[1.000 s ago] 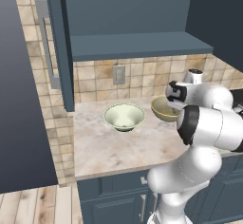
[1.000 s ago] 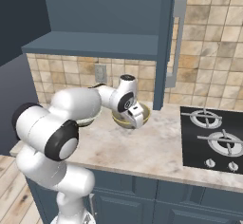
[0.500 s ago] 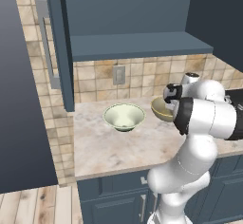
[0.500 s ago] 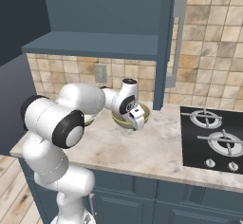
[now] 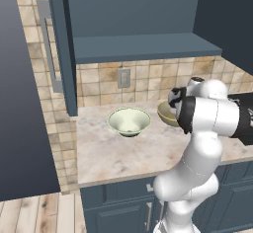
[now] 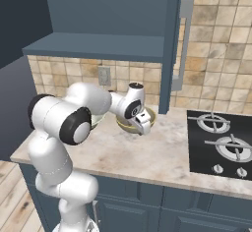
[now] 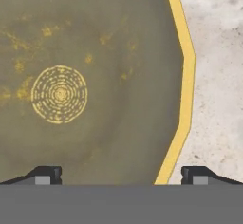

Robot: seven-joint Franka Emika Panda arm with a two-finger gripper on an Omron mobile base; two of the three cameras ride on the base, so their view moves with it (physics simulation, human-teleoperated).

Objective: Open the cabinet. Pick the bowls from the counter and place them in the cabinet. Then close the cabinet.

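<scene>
Lowered closer since a second ago, the gripper (image 7: 121,173) hangs spread over the mustard bowl (image 6: 133,122), fingertips straddling its rim to pinch it; the cream-green bowl (image 5: 129,121) sits beside.

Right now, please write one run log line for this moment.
cabinet: open | fingers: open, straddling yellow bowl rim | cream bowl: on counter

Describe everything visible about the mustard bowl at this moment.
The mustard bowl is round and wide-rimmed, with a dull yellow-brown, speckled inside, a brighter yellow rim and a ring pattern at its bottom. It looks glazed. It stands upright and empty on the counter near the tiled wall, to the right of the cream-green bowl and apart from it. The open gripper straddles its rim, one fingertip inside and one outside; contact cannot be told.
</scene>
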